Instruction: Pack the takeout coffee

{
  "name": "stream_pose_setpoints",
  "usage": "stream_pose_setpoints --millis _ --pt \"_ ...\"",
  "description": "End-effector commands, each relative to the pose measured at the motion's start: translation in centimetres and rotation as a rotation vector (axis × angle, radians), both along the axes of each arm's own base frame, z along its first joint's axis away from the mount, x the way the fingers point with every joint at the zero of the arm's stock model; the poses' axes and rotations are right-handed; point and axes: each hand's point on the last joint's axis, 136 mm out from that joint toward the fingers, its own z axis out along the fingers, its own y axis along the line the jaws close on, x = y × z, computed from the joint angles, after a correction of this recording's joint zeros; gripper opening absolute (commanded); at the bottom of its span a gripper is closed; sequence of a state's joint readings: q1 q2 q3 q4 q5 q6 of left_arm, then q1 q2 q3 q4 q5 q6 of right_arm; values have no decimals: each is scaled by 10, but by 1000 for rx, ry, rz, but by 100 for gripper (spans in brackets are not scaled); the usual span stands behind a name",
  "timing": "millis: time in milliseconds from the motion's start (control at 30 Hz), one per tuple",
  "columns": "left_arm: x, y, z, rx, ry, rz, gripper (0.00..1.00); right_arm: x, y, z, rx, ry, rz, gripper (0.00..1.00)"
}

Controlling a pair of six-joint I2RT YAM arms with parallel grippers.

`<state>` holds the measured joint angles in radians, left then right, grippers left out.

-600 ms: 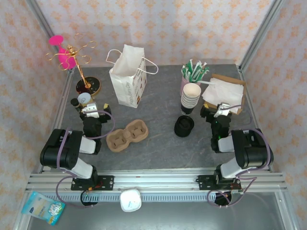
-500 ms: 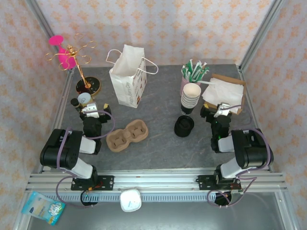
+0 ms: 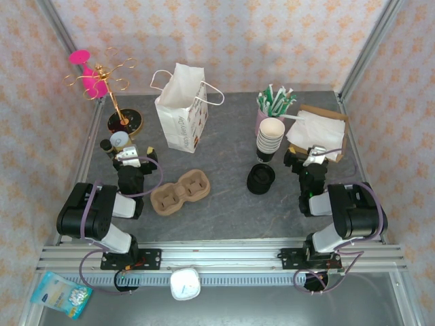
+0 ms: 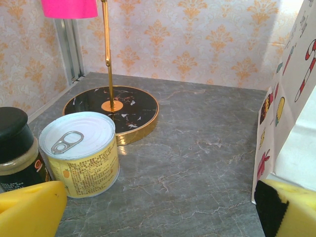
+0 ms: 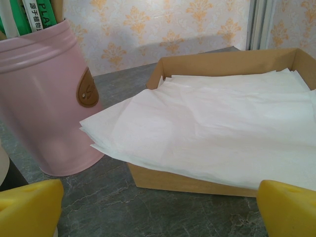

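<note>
Nothing moved | left fingers [image 4: 29, 207], right fingers [image 5: 29, 205] apart, empty | box [image 5: 197, 183]: napkins [image 5: 207, 123] | pink tin [image 5: 44, 98]: straws [image 5: 42, 12]

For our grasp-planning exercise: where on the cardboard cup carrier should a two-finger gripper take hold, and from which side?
Probably the narrow waist between its two holes, from straight above. The cup carrier lies flat and low on the table, offering little side wall; the pinched middle is its narrowest span. The open left gripper is the nearer one.
</note>
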<state>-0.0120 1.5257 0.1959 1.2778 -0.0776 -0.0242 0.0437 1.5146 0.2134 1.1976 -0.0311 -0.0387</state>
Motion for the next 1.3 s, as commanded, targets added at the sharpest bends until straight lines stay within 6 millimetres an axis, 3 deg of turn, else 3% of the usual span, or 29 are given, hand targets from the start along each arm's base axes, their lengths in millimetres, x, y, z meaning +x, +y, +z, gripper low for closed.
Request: stream_pose_setpoints --millis 0,633,967,1100,1200,1267 --pt "6 0 13 6 -48 -11 100 6 -2 13 -15 -43 -5 100" --pt "3 3 17 2 -63 8 100 4 -5 15 -10 -53 -22 100" --pt "-25 13 62 -67 -153 74 100 -7 -24 47 52 -61 -144 100" --pt "-31 13 87 -243 -193 86 100 -14 -28 62 153 -35 -187 100" --pt "-37 11 95 -371 -192 90 100 -29 -37 64 334 3 -293 100" --pt "-48 20 90 -461 -233 152 100 -38 -34 58 407 56 -303 100"
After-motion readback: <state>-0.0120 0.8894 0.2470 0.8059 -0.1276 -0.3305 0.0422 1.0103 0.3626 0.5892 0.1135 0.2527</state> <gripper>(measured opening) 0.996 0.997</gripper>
